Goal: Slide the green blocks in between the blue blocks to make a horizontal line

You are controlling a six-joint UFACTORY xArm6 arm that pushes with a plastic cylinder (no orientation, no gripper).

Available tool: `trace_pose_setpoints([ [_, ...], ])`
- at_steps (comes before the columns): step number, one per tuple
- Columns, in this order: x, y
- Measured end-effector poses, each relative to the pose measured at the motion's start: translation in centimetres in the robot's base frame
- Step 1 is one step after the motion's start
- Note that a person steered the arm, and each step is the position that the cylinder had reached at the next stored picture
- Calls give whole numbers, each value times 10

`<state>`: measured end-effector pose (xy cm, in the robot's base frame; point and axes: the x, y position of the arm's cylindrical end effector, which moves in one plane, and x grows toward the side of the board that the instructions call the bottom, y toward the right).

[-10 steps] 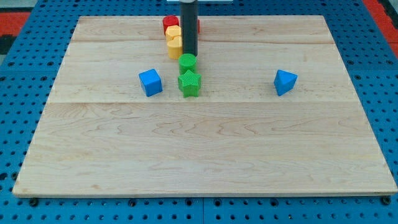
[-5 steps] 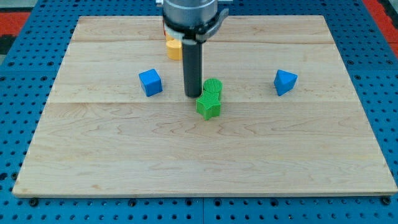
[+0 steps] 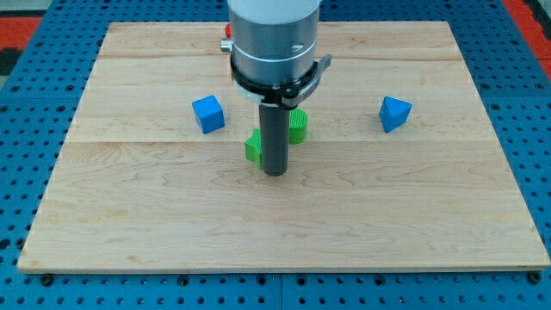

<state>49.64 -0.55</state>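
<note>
My tip (image 3: 275,171) rests on the wooden board (image 3: 275,224) near its middle. A green star block (image 3: 253,146) shows just left of the rod, partly hidden by it. A green round block (image 3: 298,125) shows just right of the rod and a little higher in the view, also partly hidden. A blue cube (image 3: 207,114) sits to the view's left of them. A blue wedge-like block (image 3: 394,113) sits far to the view's right. Both green blocks lie between the blue ones, the star slightly lower than the blue blocks' row.
The arm's grey housing (image 3: 274,39) covers the top middle of the board and hides the red and yellow blocks there; only a sliver of red (image 3: 228,29) shows at its left edge. A blue pegboard (image 3: 34,103) surrounds the board.
The rod moved toward the view's bottom, from above the green blocks to below them. The green star slid left and the round block stayed near its place. The arm now hides the yellow blocks.
</note>
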Motion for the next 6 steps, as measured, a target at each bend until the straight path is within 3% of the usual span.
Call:
trace_pose_setpoints([
  [1, 24, 2],
  [2, -8, -14],
  [3, -33, 32],
  [5, -44, 63],
  [6, -42, 30],
])
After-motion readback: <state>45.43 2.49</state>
